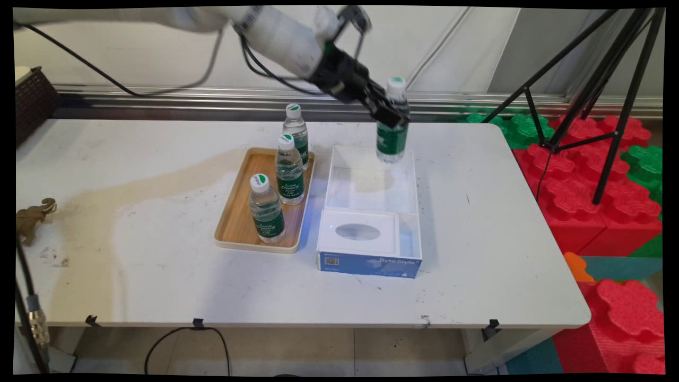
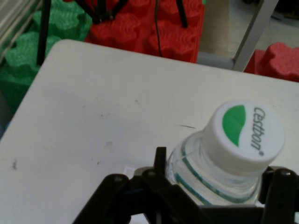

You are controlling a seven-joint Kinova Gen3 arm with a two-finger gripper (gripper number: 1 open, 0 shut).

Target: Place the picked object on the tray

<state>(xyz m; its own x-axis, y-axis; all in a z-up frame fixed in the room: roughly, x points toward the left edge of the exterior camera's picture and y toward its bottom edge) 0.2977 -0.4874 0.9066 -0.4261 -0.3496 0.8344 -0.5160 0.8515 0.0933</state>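
Claw (image 1: 391, 118) clenched on water bottle (image 1: 392, 139), gripping it at shoulder below white cap; bottle upright, lifted off counter (image 1: 159, 276), hanging over far wall of clear open box (image 1: 370, 183). Hand view: cap with green leaf mark, fingers (image 2: 161, 161) either side of neck. Box sits mid-counter, blue-edged white carton (image 1: 366, 249) touching its near side. Wooden tray (image 1: 238, 223) just left of box, carrying three upright bottles (image 1: 267, 209) in row. Small elephant figure (image 1: 32, 216) at counter's left edge.
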